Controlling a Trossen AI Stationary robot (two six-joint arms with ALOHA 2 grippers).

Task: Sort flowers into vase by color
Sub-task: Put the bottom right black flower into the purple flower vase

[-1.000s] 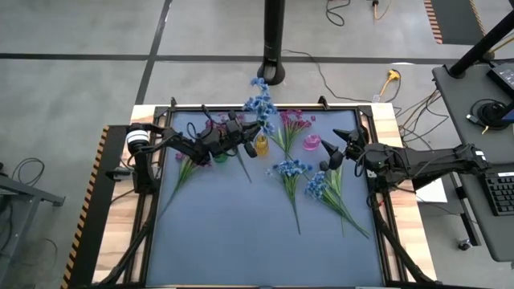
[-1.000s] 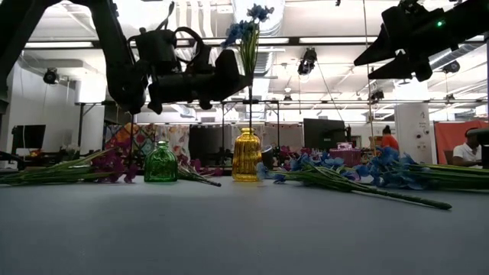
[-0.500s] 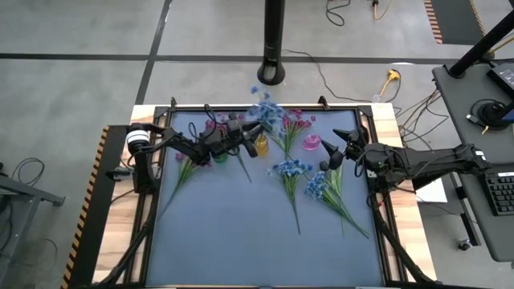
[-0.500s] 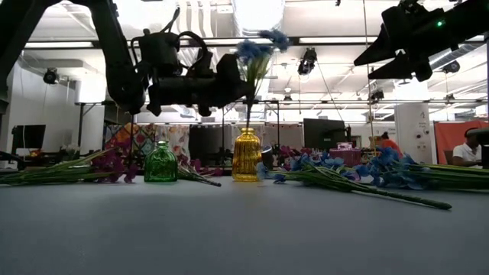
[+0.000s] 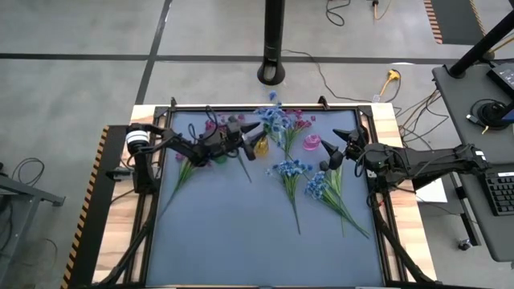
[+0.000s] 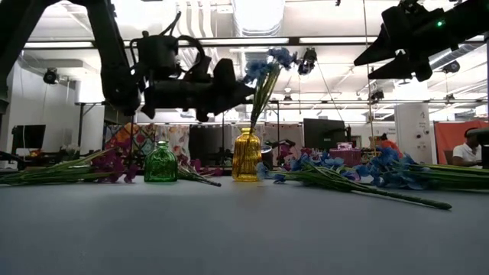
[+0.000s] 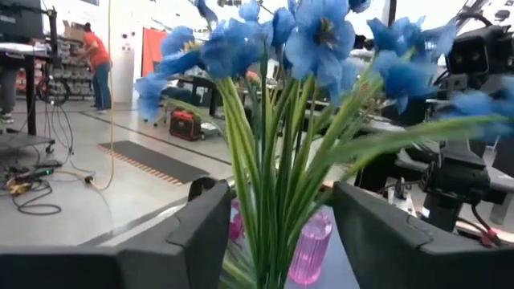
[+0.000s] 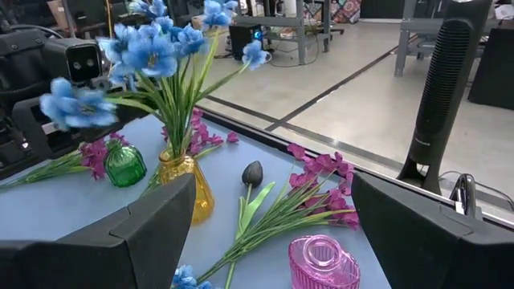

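Standing tilted in the yellow vase [image 6: 246, 154], the blue flower sprig [image 6: 267, 72] leans away from the left gripper [image 6: 243, 90], whose fingers are spread apart beside its stems. The right gripper [image 5: 331, 150] hangs spread above loose blue sprigs [image 5: 321, 189].

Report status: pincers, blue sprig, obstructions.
Left pincer open beside blue sprig, which stands tilted in yellow vase. Right pincer open, raised, waiting at the right. Nothing seen blocking the vase.
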